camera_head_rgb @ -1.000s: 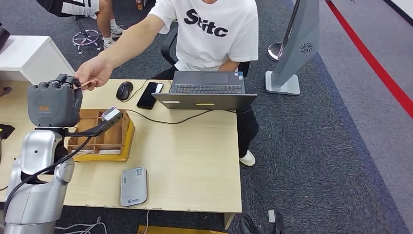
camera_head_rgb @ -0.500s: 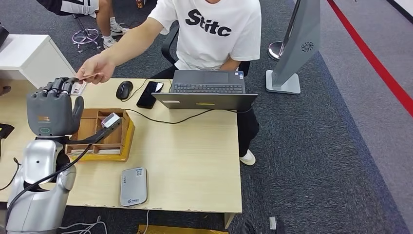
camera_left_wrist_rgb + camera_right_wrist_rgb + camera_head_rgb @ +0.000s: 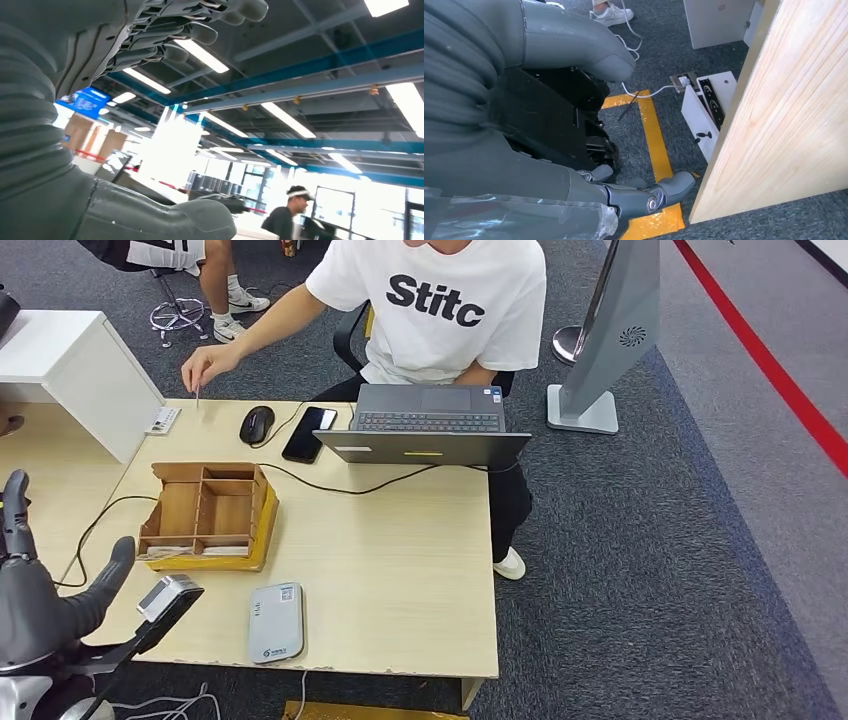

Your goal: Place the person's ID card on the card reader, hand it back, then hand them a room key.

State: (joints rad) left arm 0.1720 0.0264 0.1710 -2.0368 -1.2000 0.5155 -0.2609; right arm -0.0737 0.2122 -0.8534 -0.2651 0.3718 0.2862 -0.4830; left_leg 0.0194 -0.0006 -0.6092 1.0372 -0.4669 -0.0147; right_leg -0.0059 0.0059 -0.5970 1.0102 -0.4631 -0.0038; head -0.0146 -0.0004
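Hanging low at the desk's near corner, the left hand [image 3: 40, 590] was spread and held nothing; the right hand [image 3: 574, 165], below the desk edge, lay loosely curled, also holding nothing. The person's hand [image 3: 205, 365] pinched a thin card [image 3: 197, 397], apparently handed over. The card reader [image 3: 275, 621] sat bare near the front edge. Wooden organizer [image 3: 205, 515], laptop [image 3: 425, 425], mouse [image 3: 256, 424], phone [image 3: 308, 433]: none obstructing.
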